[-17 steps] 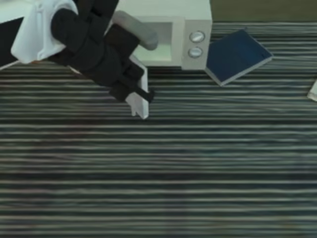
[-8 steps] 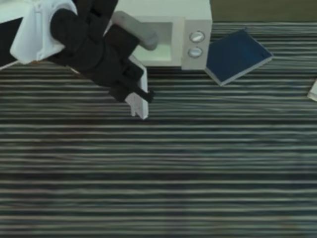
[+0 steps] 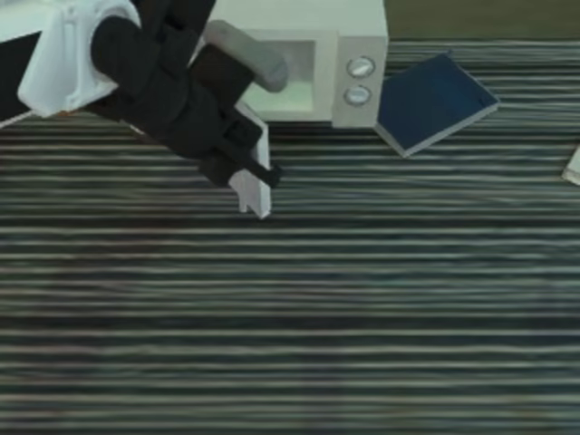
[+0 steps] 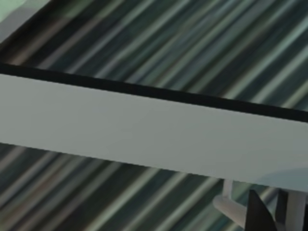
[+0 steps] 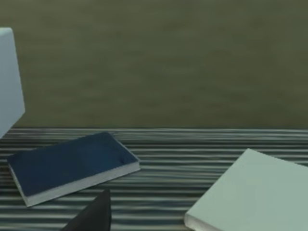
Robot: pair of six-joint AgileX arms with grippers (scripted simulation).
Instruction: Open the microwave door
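The white microwave (image 3: 353, 27) stands at the table's back, left of centre, its cavity (image 3: 294, 86) showing. The microwave door (image 3: 257, 192) is swung out toward the front and shows edge-on. My left gripper (image 3: 265, 172) is shut on the door's handle at the free edge. In the left wrist view the microwave door (image 4: 144, 130) crosses as a white band, with the grey handle (image 4: 230, 209) beside a dark fingertip (image 4: 255, 216). My right gripper (image 5: 96, 219) is out of the top view, parked off to the right.
A dark blue book (image 3: 433, 100) lies right of the microwave, near its knobs (image 3: 360, 67). A pale flat book (image 5: 255, 192) lies at the table's right edge (image 3: 573, 168). The striped tabletop (image 3: 317, 317) stretches across the front.
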